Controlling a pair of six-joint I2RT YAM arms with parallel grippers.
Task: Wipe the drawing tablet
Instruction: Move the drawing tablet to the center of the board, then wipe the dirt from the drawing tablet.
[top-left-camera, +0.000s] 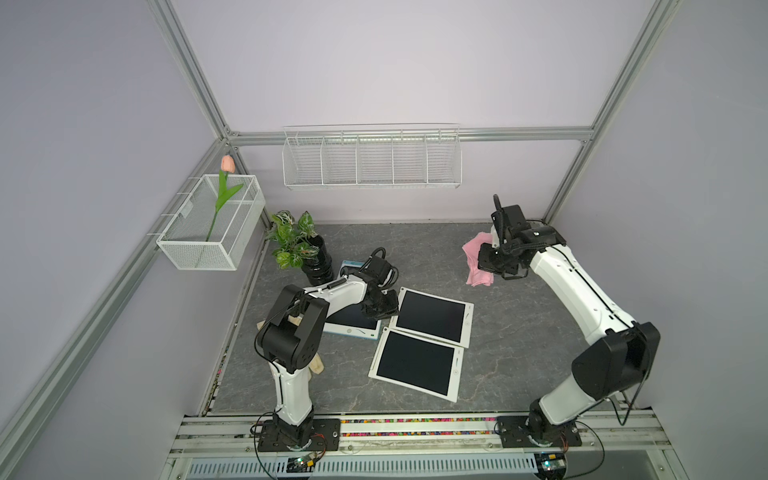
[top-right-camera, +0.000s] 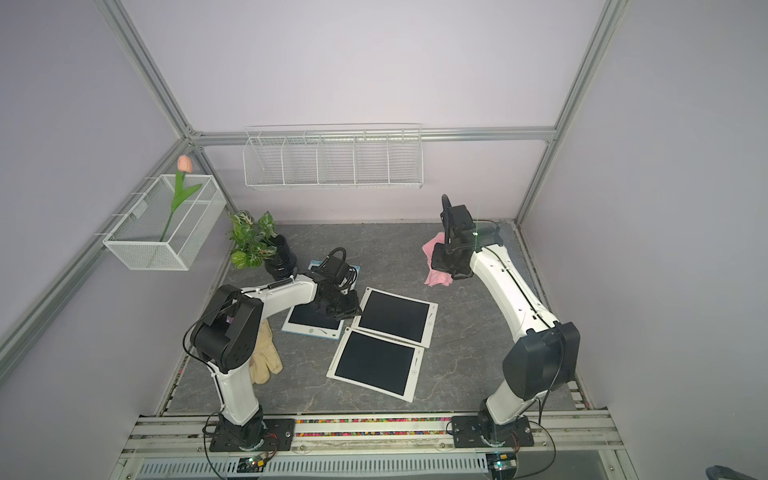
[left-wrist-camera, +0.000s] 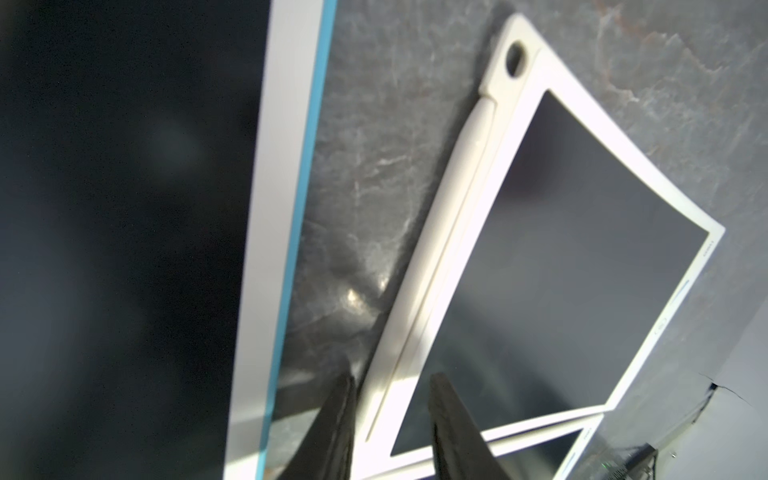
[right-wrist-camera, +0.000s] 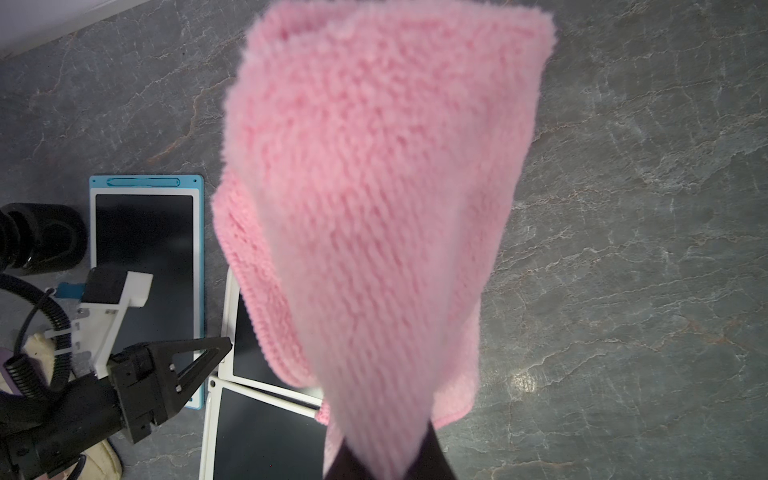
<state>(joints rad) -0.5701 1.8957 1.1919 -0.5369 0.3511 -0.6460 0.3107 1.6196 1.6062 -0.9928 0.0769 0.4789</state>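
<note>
Three drawing tablets with dark screens lie on the grey table. One is blue-edged (top-left-camera: 353, 322) (right-wrist-camera: 145, 232) and lies partly under my left arm. Two are white, a farther one (top-left-camera: 430, 316) (left-wrist-camera: 561, 270) and a nearer one (top-left-camera: 415, 363). My left gripper (top-left-camera: 380, 305) (left-wrist-camera: 390, 376) is low over the farther white tablet's stylus-side rim. Its jaws are slightly apart and the rim shows between them. My right gripper (top-left-camera: 488, 266) (right-wrist-camera: 386, 457) is raised at the back right, shut on a pink cloth (top-left-camera: 476, 249) (right-wrist-camera: 374, 187) that hangs from it and hides its fingertips.
A potted plant (top-left-camera: 299, 245) stands at the back left, behind the blue-edged tablet. Beige gloves (top-right-camera: 266, 357) lie by the left arm's base. A wire basket with a tulip (top-left-camera: 212, 224) hangs on the left wall and a wire shelf (top-left-camera: 370, 160) on the back wall.
</note>
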